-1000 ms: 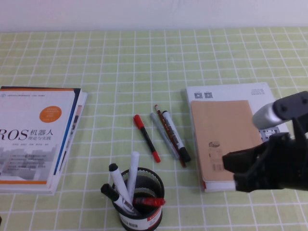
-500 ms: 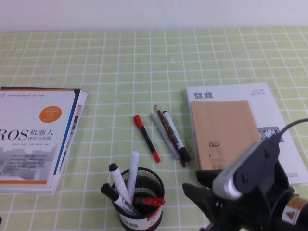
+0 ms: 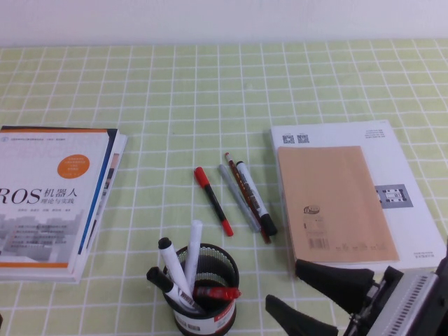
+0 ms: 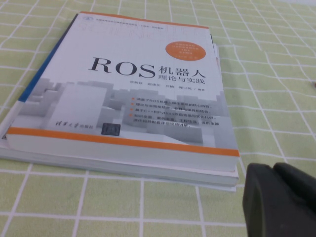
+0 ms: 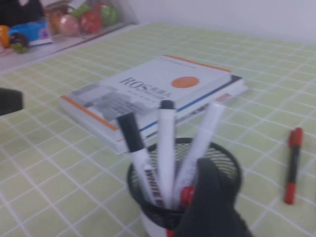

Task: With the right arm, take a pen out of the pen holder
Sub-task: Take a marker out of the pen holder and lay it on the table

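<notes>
The right tool is hovering low at the near edge of the counter, jaws apart and aiming at the mesh pen holder just beside it, probably to close on one white marker leaning inside. The left tool is resting beside the ROS book; its state cannot be told.

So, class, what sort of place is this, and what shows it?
Probably a study desk used for robot practice: pen holder with markers, ROS book, notebook. Right hand open beside the holder; left hand by the book.
</notes>
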Controlling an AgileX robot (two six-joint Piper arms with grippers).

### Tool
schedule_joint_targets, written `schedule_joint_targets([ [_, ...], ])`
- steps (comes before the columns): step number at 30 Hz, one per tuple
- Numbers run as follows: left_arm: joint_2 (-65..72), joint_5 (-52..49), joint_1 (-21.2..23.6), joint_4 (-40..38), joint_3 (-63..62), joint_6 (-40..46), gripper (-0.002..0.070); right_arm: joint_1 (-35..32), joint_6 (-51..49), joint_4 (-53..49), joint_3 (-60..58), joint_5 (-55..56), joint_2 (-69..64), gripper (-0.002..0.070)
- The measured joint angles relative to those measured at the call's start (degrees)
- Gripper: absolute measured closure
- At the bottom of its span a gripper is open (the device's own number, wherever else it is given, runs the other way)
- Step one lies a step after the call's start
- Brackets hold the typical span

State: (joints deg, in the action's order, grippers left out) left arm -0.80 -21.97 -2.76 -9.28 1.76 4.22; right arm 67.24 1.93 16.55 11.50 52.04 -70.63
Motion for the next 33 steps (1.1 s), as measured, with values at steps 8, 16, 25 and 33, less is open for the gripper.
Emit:
schedule_joint_targets([
  [8,0.0,0.0,0.0,0.0,0.0,0.0,0.0683,0.0,-6.7,-6.71,0.19,12.3,-14.27,0.0288],
  [16,0.0,0.0,0.0,0.0,0.0,0.0,0.0683,0.0,-9.23,-10.14,2.29,12.55,-20.48,0.0288],
  [25,0.0,0.0,0.0,0.0,0.0,0.0,0.0683,0.0,-9.23,-9.38,5.34,12.87,-22.34,0.0288],
  [33,0.0,0.0,0.0,0.0,0.0,0.0,0.0683,0.0,-7.48,-8.32,7.81,12.87,-23.44,0.0288],
])
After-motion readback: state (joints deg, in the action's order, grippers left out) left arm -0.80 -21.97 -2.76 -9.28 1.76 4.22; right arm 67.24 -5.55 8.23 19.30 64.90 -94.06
